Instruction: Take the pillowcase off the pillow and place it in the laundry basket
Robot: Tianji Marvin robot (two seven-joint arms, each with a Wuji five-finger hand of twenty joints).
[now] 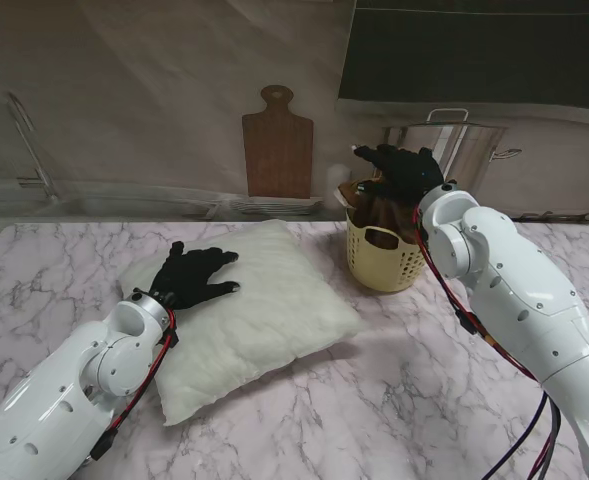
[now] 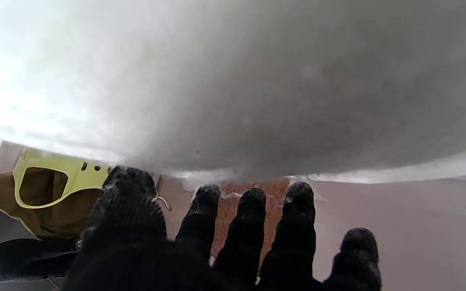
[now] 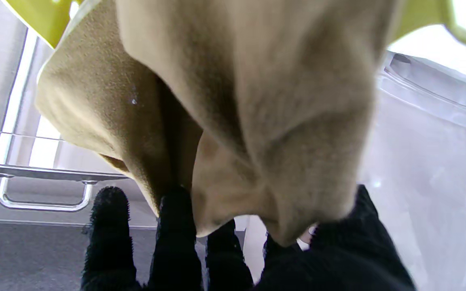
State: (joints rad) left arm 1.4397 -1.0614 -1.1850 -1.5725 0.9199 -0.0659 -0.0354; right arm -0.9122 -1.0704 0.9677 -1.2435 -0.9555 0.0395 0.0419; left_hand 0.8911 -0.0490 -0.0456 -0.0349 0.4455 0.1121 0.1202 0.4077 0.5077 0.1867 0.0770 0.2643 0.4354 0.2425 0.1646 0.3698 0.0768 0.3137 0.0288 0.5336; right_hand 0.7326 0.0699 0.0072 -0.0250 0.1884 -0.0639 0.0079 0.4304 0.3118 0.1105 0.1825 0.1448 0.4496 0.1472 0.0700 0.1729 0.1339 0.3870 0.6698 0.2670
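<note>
Resting spread left hand (image 1: pixel 196 275) on puffy white pillow (image 1: pixel 274 310); right hand (image 1: pixel 399 172) spread over brown pillowcase (image 1: pixel 382 212) in perforated basket (image 1: pixel 384 262).

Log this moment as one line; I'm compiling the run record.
pillow: bare on table | left hand: open, flat on pillow | right hand: over laundry basket, touching brown pillowcase | pillowcase: in basket

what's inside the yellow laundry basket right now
Brown cloth fills the yellow plastic laundry basket, bunched above its rim under the black-gloved right hand. Whatever lies beneath the brown cloth is covered.
</note>
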